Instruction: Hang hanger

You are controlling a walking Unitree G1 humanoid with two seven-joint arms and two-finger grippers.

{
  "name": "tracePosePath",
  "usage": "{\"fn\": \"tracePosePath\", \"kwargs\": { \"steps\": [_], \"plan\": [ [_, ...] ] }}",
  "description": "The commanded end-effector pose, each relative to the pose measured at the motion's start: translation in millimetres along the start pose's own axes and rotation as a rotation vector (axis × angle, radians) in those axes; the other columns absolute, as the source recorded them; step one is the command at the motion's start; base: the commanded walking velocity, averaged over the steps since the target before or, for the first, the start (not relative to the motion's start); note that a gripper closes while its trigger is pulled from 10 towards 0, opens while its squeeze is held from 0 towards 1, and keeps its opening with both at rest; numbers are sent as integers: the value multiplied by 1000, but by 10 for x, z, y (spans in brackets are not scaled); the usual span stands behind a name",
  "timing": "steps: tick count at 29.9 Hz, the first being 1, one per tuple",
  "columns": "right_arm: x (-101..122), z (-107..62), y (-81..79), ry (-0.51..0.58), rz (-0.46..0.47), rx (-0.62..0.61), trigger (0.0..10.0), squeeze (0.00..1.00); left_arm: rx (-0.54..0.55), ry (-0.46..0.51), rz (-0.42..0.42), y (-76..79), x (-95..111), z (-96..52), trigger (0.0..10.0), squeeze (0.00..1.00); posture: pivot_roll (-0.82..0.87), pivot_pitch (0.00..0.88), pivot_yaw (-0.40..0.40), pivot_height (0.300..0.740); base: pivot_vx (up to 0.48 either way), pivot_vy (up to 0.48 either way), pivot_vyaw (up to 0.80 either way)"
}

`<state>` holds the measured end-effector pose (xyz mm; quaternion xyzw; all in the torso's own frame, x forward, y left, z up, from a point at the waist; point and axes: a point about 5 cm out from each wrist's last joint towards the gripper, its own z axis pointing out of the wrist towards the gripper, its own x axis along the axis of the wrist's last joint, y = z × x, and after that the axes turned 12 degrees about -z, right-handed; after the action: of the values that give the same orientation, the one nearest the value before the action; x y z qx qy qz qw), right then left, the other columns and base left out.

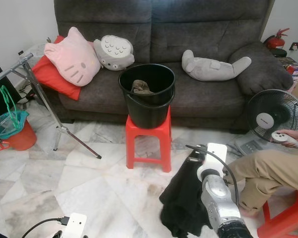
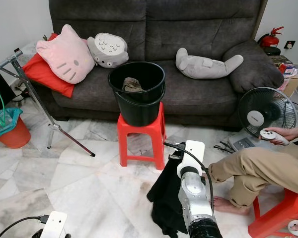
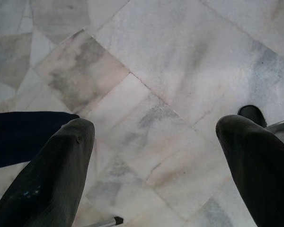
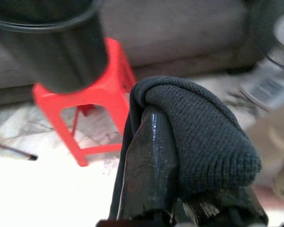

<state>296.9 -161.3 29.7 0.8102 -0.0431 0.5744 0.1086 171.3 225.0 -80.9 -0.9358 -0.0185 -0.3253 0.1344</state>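
Marble floor (image 1: pixel 89 183), black garment (image 4: pixel 199 127) draped over clamped right fingers (image 4: pixel 149 165), left fingers (image 3: pixel 57 175) spread, empty.

Readable text: none in any view.
Fan (image 1: pixel 276 116): a small dark mark sits on the white hub, too small to read.
Fire extinguisher (image 2: pixel 271 38): red body, any label too small to make out.
Pink cat cushion (image 1: pixel 72 55): drawn whiskers and a nose, no lettering.
Grey round cushion (image 1: pixel 113 51): dark marks and a face, no lettering.
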Motion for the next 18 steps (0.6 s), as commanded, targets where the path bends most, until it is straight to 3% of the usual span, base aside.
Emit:
{"fn": "tracePosePath", "kwargs": {
  "steps": [1, 4, 5, 6, 9, 11, 13, 15, 16, 18],
  "plan": [
    [-42, 21, 105, -45, 116, -104, 10000, 0, 21, -10, -36, -30, -34, -6, 10000, 0, -12, 0, 52, 740, 0, 0, 0],
    [-278, -2, 221, -221, 433, -241, 10000, 0, 28, -11, -39, -28, -28, -5, 10000, 0, -13, 0, 51, 740, 0, 0, 0],
    [-278, -2, 221, -221, 433, -241, 10000, 0, 28, -11, -39, -28, -28, -5, 10000, 0, -13, 0, 51, 740, 0, 0, 0],
    [-357, -18, 229, -264, 501, -260, 10000, 0, 29, -12, -43, -26, -27, -4, 10000, 0, -12, 0, 50, 740, 0, 0, 0],
    [-382, -22, 217, -268, 497, -254, 10000, 0, 25, -12, -39, -22, -23, -3, 10000, 0, -9, 0, 50, 740, 0, 0, 0],
    [-375, -18, 177, -257, 428, -218, 10000, 0, 24, -11, -38, -21, -21, -3, 10000, 0, -9, 0, 50, 740, 0, 0, 0],
    [-332, 0, 81, -226, 259, -118, 10000, 0, 24, -10, -38, -23, -19, -2, 10000, 0, -7, 0, 48, 740, 0, 0, 0],
    [-284, 8, 32, -183, 168, -63, 10000, 0, 25, -9, -38, -23, -18, -2, 10000, 0, -5, 0, 46, 740, 0, 0, 0],
    [-242, 10, -19, -130, 11, 1, 10000, 0, 25, -10, -38, -22, -19, -2, 10000, 0, -5, 0, 46, 740, 0, 0, 0],
    [-227, 3, -70, -84, -138, 68, 10000, 0, 26, -11, -40, -22, -20, -2, 10000, 0, -5, 0, 46, 740, 0, 0, 0]
  ]
}}
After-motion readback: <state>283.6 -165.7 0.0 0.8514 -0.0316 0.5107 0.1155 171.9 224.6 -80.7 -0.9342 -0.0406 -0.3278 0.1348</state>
